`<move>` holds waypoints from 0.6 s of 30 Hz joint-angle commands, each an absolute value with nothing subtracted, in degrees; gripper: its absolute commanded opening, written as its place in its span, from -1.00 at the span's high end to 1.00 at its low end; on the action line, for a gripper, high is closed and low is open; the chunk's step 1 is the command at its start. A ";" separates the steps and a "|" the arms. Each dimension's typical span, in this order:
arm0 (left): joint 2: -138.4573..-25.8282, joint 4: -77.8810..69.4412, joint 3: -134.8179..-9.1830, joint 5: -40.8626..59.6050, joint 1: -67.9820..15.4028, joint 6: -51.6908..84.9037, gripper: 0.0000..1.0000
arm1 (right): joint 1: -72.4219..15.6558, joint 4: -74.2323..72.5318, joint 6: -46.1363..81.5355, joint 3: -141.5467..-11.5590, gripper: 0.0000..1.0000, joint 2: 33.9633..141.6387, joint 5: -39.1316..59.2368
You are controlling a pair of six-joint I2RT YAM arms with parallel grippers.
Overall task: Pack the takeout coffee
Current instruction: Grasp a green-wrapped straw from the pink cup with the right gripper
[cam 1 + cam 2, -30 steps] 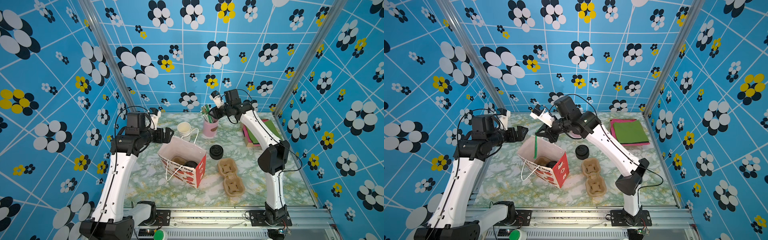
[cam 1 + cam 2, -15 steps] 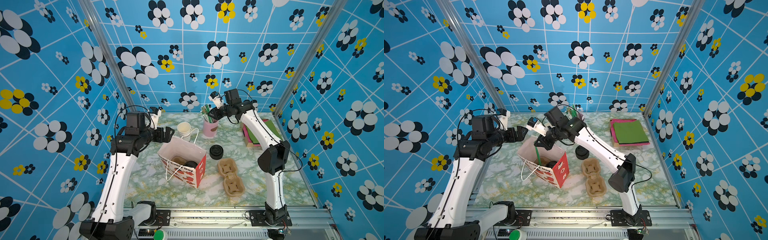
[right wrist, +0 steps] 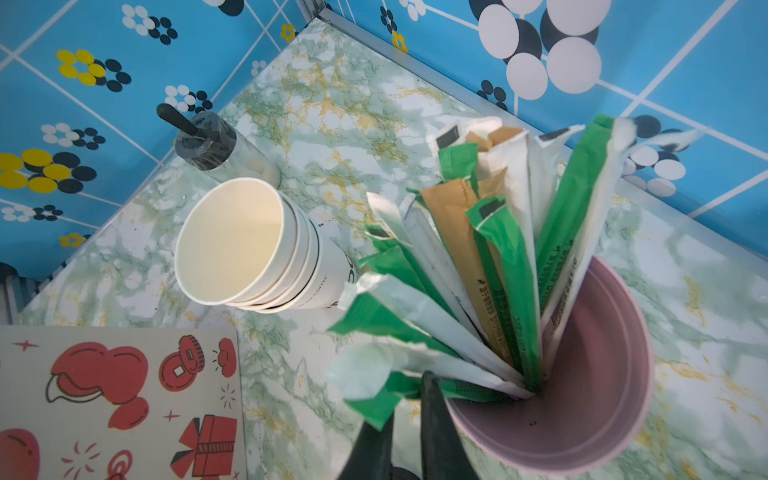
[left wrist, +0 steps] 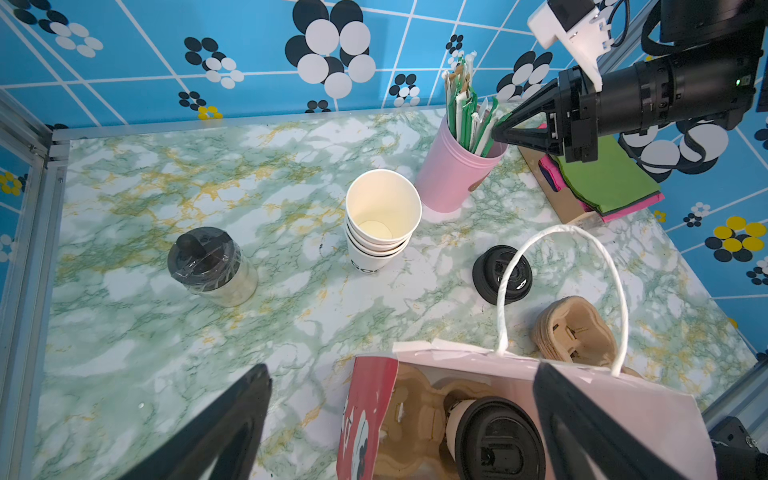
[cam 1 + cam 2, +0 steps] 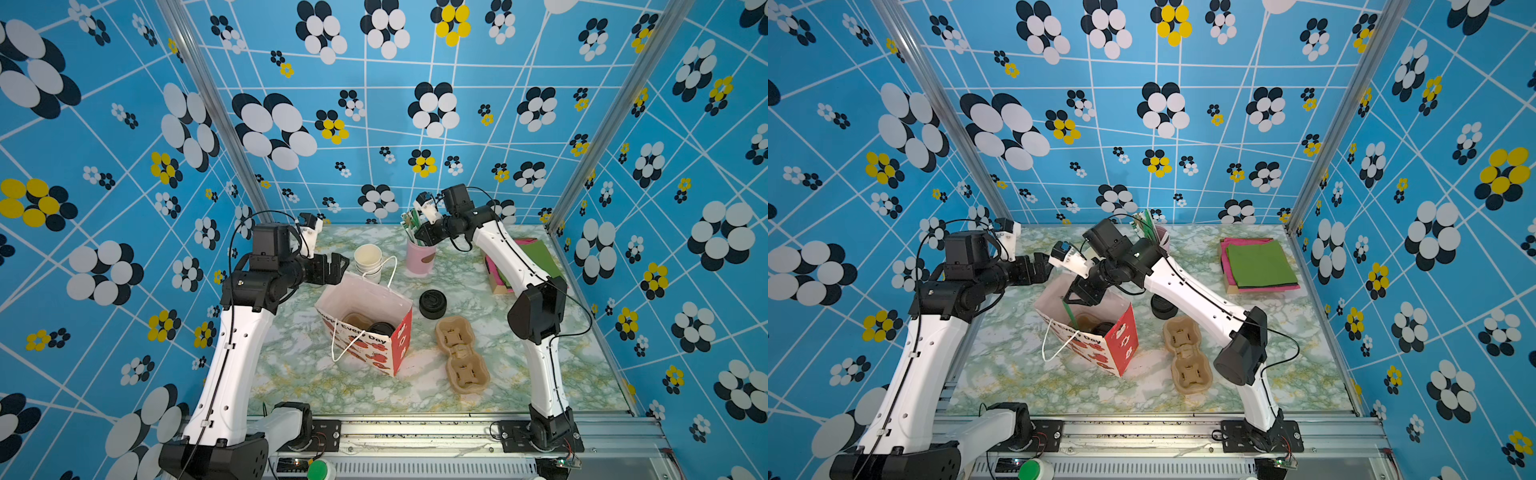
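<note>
The takeout coffee (image 4: pixel 498 440) sits in a cardboard carrier (image 4: pixel 415 419) inside the paper bag (image 4: pixel 623 401), just below the left pincer (image 4: pixel 401 370), which is spread wide and empty. The right pincer (image 3: pixel 409 395), nearly closed, pinches a green-wrapped stick (image 3: pixel 374 405) at the pink cup (image 3: pixel 602 415).

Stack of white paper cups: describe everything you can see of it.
The stack of white paper cups is several lidless cups nested together, with cream, empty insides and dark lettering low on the outermost. It stands upright on the marble-patterned table, close beside the pink cup of wrapped sticks; whether they touch is unclear. In a top view it sits beyond the paper bag. Nothing grips it.
</note>
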State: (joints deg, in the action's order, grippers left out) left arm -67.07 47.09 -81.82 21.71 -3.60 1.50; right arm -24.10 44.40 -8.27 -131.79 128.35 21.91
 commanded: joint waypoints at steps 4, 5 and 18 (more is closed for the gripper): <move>-66.29 46.05 -81.04 22.84 -2.99 1.89 -0.99 | -24.43 45.04 -8.59 -133.61 0.93 127.75 19.57; -66.31 46.06 -81.07 22.79 -2.99 1.85 -0.99 | -24.43 45.05 -8.59 -133.63 0.97 127.61 19.38; -66.40 45.27 -80.78 23.29 -2.96 2.20 -0.99 | -24.41 47.58 -10.61 -133.16 1.00 122.64 16.29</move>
State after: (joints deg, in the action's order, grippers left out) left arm -67.07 46.65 -81.80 21.96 -3.60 1.72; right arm -24.21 45.54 -9.13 -132.18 127.48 17.87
